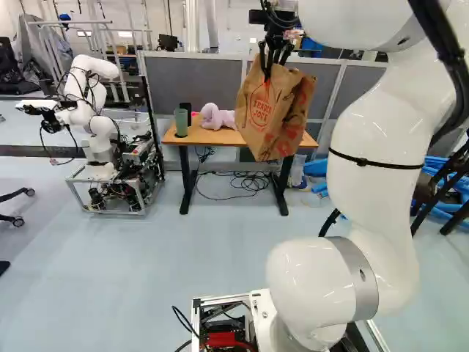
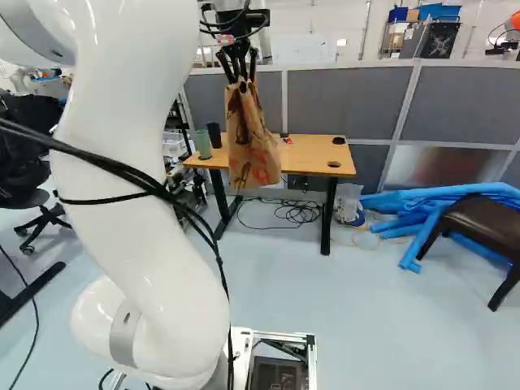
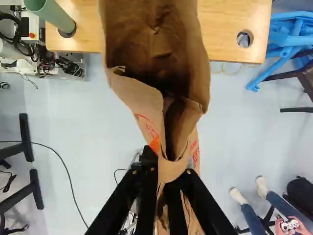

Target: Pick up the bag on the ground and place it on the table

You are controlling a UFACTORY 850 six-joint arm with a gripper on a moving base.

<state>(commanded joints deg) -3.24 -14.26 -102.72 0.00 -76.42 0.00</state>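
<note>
High in the left base view, my gripper [image 1: 267,72] points down, shut on the top edge of the brown paper bag [image 1: 267,117]. The bag hangs slightly tilted, in front of the wooden table [image 1: 176,138]. In the right base view its lower part overlaps the tabletop [image 2: 317,150]; whether they touch I cannot tell. The wrist view has the gripper [image 3: 167,172] pinching the bag's crumpled rim, with the bag's open mouth [image 3: 151,44] ahead of the fingers and the tabletop [image 3: 230,32] beyond.
On the table stand a green cup [image 1: 180,121], a dark cup [image 2: 214,135] and a pink plush [image 1: 218,117]. Another robot [image 1: 99,132] is left of it. Blue tubes [image 2: 431,213] and a dark chair [image 2: 479,226] are to the right. Cables [image 1: 245,181] lie underneath.
</note>
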